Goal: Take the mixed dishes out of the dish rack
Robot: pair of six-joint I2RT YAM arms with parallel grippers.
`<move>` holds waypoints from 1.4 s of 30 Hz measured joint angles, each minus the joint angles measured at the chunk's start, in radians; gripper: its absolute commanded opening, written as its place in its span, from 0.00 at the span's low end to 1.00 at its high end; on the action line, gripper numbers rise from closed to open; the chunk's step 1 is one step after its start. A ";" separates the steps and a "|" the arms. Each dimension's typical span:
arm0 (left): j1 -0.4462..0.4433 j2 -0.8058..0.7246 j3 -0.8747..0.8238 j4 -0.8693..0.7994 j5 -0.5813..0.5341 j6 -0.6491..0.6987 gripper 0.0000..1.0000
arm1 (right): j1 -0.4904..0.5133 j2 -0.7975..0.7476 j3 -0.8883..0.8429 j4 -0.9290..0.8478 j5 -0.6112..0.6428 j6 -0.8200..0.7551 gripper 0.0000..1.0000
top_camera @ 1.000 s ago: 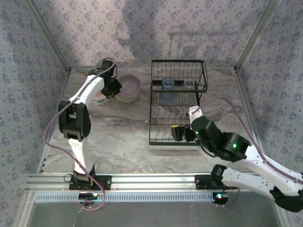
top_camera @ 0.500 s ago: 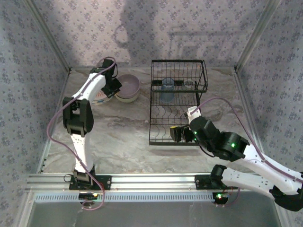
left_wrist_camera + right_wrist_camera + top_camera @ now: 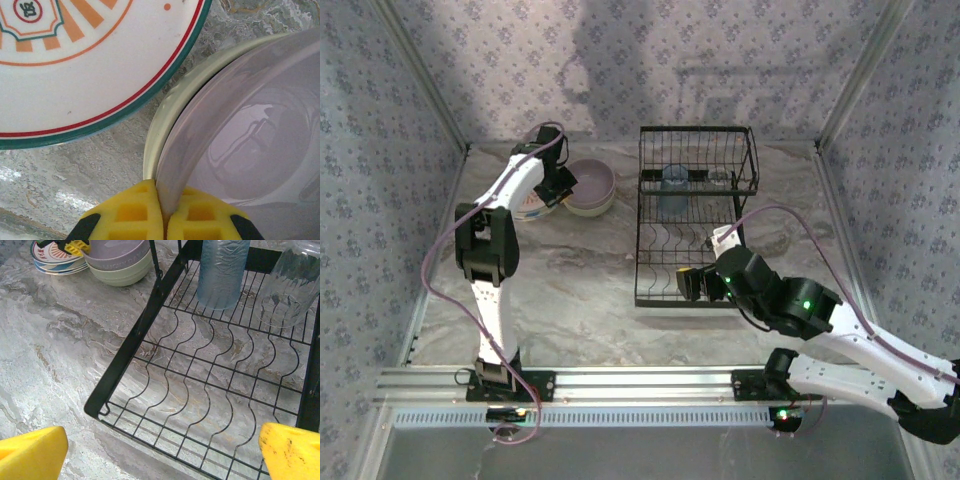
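Grip: left fingers clamp tight on lavender bowl rim, bowl nested in green bowl left of rack. Advise full release, then withdrawal without tipping. Right fingers stand wide, empty, over rack's near end; cup stands inside rack.

The desk before me was a grey marbled slab with pale brown veins, and it had a slight sheen. Three walls closed it in: a far wall, a left wall and a right wall, all covered in lilac cloth printed with small flowers. Soft shadows lay across the far one. Two bare metal posts, the left post and the right post, ran along the far corners. At the near edge lay a silver aluminium rail, with a slotted strip just nearer and a dull grey panel nearest.
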 measured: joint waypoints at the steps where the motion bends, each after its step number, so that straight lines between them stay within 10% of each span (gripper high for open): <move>1: 0.000 0.000 0.000 0.000 0.000 0.000 0.00 | 0.000 0.000 0.000 0.000 0.000 0.000 1.00; 32: 0.010 -0.160 -0.049 0.108 0.090 0.039 0.98 | 0.014 -0.056 -0.058 0.153 -0.153 -0.080 1.00; 42: -0.019 -0.594 -0.428 0.263 0.114 0.050 0.99 | 0.015 -0.136 -0.123 0.220 -0.177 -0.122 1.00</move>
